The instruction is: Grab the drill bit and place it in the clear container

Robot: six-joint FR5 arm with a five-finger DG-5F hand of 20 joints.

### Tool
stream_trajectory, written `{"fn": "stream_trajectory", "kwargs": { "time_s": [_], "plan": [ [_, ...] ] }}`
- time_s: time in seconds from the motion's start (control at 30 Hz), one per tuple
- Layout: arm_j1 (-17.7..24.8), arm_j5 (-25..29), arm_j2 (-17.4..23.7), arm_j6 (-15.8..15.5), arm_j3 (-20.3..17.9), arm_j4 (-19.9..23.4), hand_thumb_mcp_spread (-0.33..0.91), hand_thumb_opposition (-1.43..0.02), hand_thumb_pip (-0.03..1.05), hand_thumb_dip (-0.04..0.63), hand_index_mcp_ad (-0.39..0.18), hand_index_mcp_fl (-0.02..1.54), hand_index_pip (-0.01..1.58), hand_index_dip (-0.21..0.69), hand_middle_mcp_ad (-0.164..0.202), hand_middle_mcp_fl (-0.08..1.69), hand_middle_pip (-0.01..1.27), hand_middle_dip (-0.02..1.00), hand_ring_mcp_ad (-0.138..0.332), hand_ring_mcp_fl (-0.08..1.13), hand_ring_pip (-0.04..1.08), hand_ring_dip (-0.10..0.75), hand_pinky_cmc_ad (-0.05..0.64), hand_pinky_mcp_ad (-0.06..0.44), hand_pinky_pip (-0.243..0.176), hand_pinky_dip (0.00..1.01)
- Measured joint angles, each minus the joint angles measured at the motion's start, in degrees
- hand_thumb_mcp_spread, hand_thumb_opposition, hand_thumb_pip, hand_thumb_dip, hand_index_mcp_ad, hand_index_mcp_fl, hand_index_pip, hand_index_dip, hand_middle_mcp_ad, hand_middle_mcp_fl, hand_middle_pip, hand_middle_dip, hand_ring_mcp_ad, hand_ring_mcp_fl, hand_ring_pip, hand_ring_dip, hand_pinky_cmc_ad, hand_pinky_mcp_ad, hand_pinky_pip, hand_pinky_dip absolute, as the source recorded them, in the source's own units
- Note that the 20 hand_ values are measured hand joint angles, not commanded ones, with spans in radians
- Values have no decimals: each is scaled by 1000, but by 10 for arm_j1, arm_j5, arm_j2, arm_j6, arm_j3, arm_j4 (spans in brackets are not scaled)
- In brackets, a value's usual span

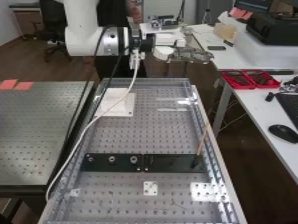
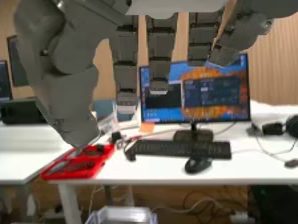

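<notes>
Before the pick, with an empty hand (image 2: 159, 52) near the worktop's (image 1: 146, 135) far right corner, fingers apart. Next, reach for the rack (image 1: 169, 161) towards the near edge (probably holding the bit, too small to tell), then the box (image 2: 123, 215).

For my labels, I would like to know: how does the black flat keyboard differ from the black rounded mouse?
The black flat keyboard is long and rectangular; the black rounded mouse is short and oval. In the wrist view, the mouse lies nearer the camera than the keyboard. Both rest on the white table.
</notes>
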Motion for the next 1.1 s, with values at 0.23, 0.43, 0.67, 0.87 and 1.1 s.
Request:
{"fn": "stream_trajectory", "kwargs": {
  "time_s": [0.23,0.43,0.67,0.87,1.1],
  "plan": [
    [-11,18,80,-33,-33,23,363,-763,419,204,-73,595,66,531,49,339,105,271,166,52,101,58,312,152,-59,159],
    [-21,61,149,-44,-64,32,288,-724,351,126,-42,585,37,536,45,339,105,271,180,51,101,58,312,147,-59,154],
    [-32,103,163,-34,-61,-2,237,-709,267,51,-16,438,37,476,70,293,110,272,220,56,106,58,316,232,-59,171],
    [-30,116,160,-35,-50,-18,239,-712,265,52,-3,417,37,435,91,293,110,264,227,51,108,58,328,265,-59,171],
    [-27,115,155,-26,-43,-27,239,-698,265,37,0,403,35,410,93,293,119,248,227,42,119,58,365,281,-59,169]
  ]
}}
